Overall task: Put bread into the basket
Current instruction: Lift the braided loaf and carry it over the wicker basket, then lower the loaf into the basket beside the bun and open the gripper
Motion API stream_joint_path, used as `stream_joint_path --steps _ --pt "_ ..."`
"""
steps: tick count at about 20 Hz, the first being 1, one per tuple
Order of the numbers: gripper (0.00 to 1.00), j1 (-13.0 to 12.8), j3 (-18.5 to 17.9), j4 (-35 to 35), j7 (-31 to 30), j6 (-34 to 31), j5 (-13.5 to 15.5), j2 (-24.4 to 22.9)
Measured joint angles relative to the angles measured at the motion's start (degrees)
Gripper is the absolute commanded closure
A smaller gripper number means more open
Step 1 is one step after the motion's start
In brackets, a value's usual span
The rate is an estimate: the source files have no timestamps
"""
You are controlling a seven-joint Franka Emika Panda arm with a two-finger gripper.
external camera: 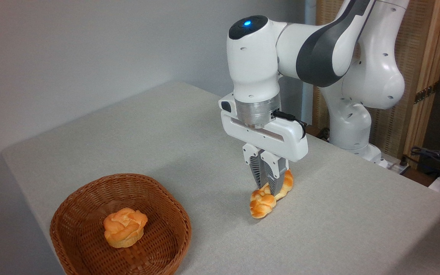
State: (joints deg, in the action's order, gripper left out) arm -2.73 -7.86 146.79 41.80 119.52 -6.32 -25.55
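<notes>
The bread (264, 201), a braided golden-orange loaf, lies on the grey table to the right of centre. My gripper (267, 187) points straight down onto the loaf's middle, its two fingers close together and pinching it. The loaf's near end sticks out toward the camera and its far end shows behind the fingers. It seems to rest on or just above the tabletop. The basket (166, 202), round, reddish-brown wicker, sits at the lower left, well apart from the gripper.
A small round orange bun (125, 227) lies inside the basket. The table's (357, 229) front and left edges run close to the basket. The arm's base (361, 149) stands at the back right, with cables (434, 156) beyond the table's right edge.
</notes>
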Motion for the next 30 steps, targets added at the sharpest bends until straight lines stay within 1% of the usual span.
stream_joint_path --steps 2,5,7,10,11,12,13,16,17,18,19,20,21,22,23,24,25,26,28,30 --pt "0.92 -0.42 0.01 -1.24 0.00 -0.49 0.17 0.14" --pt "0.92 -2.58 0.06 -6.74 0.04 -5.78 1.81 1.21" --pt "0.91 -4.68 0.27 -14.57 0.04 -10.80 3.52 3.46" --pt "0.89 -5.43 0.78 -22.98 0.05 -12.39 5.20 7.17" --pt "0.89 -5.53 0.89 -26.80 0.60 -12.41 5.51 9.53" --pt "0.88 -5.58 0.91 -28.78 1.21 -12.34 5.62 10.94" --pt "0.88 -5.59 0.91 -32.44 3.33 -11.93 5.74 13.82" --pt "0.86 -5.46 0.86 -39.13 7.49 -10.08 5.90 20.22" --pt "0.85 -5.34 0.85 -41.30 8.74 -8.15 5.90 23.06" --pt "0.82 -5.27 0.84 -42.21 9.23 -6.81 5.90 24.53" --pt "0.80 -5.16 0.83 -43.28 9.75 -3.52 5.90 26.91" --pt "0.76 -5.09 0.82 -43.72 9.82 -1.66 5.90 28.16" --pt "0.71 -4.93 0.81 -44.18 9.82 1.67 5.91 30.12" --pt "0.58 -4.82 0.80 -44.36 9.82 3.23 5.91 31.08" --pt "0.52 -4.63 0.79 -44.62 9.82 5.56 5.91 32.52" --pt "0.37 -4.54 0.79 -44.76 9.83 6.47 5.91 33.16" --pt "0.25 -4.40 0.79 -44.96 9.88 7.59 5.91 34.02" --pt "0.15 -4.35 0.79 -45.05 9.89 7.94 5.91 34.36" --pt "0.13 -4.30 0.78 -45.25 9.90 8.13 5.90 34.88" --pt "0.00 -4.32 0.88 -45.27 9.98 8.13 5.85 35.10"
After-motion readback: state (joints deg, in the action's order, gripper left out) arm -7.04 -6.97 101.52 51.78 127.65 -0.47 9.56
